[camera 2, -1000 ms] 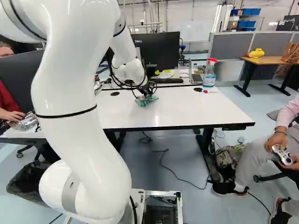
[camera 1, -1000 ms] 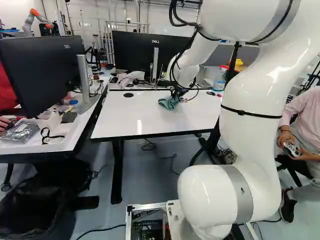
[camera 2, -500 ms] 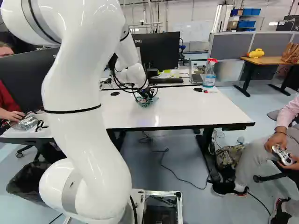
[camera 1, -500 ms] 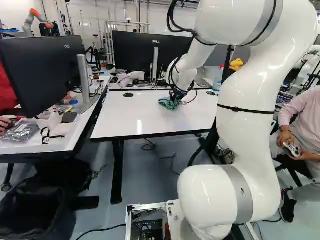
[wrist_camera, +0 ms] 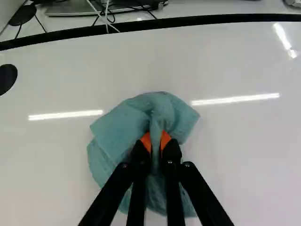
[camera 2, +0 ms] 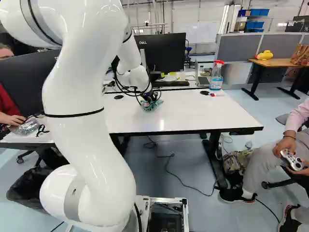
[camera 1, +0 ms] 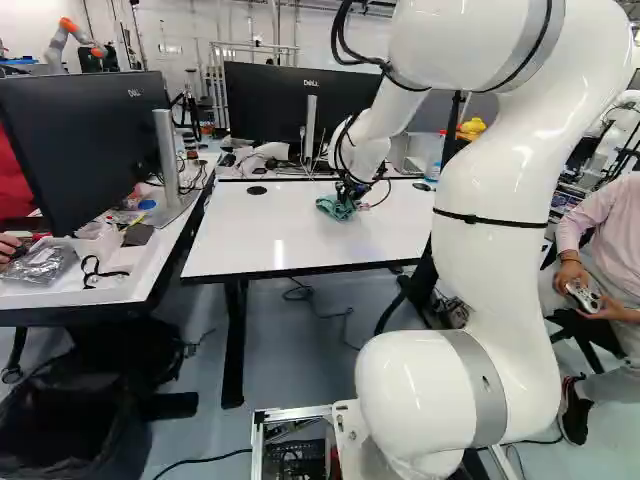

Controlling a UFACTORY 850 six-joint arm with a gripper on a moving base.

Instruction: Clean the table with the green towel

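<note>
In the left base view, from left to right, a black bin bag point(camera 1: 70, 400) sits on the floor. Above it is a desk point(camera 1: 150, 270) with a big black screen point(camera 1: 85, 140) and a shiny silver bag point(camera 1: 40, 264). Far behind, another robot point(camera 1: 75, 35) has orange bits.

Next comes the white table point(camera 1: 260, 240), with a round black spot point(camera 1: 257, 190) near its far edge. A second screen point(camera 1: 300, 105) stands behind the table.

The gripper point(camera 1: 351, 196) is low over the table. In the wrist view, its two orange pads point(wrist_camera: 146, 141) pinch a fold of the green towel point(wrist_camera: 155, 113) between them. The rest of the towel lies bunched up on the table, under and around the fingers.

In the right base view, a red pen point(camera 2: 216, 94) and a spray bottle point(camera 2: 217, 76) with a red top are right of the towel, by the table's far edge.
</note>
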